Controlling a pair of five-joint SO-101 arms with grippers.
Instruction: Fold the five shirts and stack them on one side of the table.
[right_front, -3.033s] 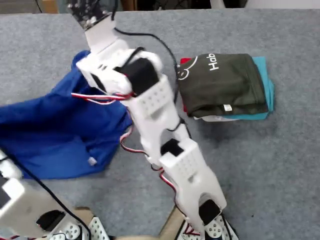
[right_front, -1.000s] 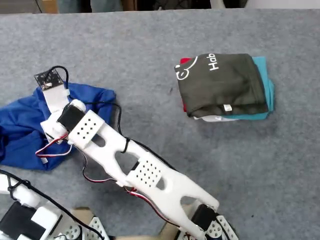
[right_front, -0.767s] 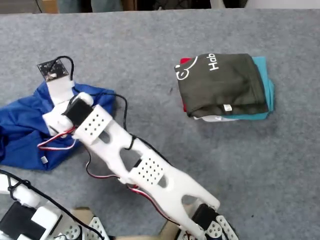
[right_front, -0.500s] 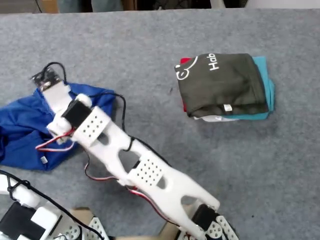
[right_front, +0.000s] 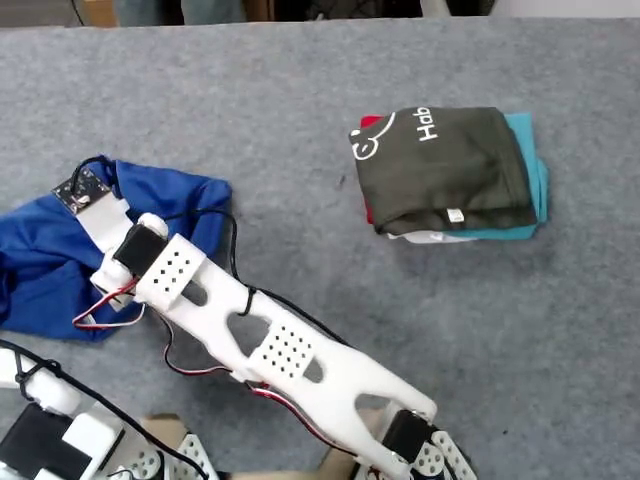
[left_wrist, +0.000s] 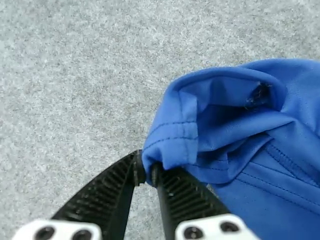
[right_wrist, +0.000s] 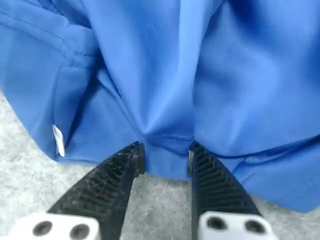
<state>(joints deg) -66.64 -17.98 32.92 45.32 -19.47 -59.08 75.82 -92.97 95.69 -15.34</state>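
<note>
Judging from the high view, the task looks approx. four-fifths done. A folded stack (right_front: 445, 170) sits right of centre in the upper half of the frame, w/ a dark shirt on top and teal, red and white edges peeking out underneath, so prob. four shirts are folded and piled. The fifth, a blue shirt (right_front: 40, 260), lies crumpled and unfolded at the left edge, well apart from the stack. It needs spreading, folding and carrying over. The right arm (right_front: 270, 345) stretches from the bottom centre diagonally up-left across the grey table (right_front: 300, 100), its wrist end over the blue shirt's upper right part. The gripper itself is hidden under the wrist here.

Left wrist view: the left gripper (left_wrist: 146, 172), bottom centre of the frame, is clenched on a hem corner of the blue shirt (left_wrist: 250, 130). The cloth bunches up and away to the right, w/ bare table on the left and top.

Right wrist view: the right gripper (right_wrist: 165, 151) is released, jaws spread at the bottom of the frame. They sit either side of a puckered crease near the lower edge of the blue shirt (right_wrist: 175, 65). The cloth lies btw. the tips but isn't pinched. A small white tag (right_wrist: 58, 140) shows at the left. A strip of table runs along the bottom.
</note>
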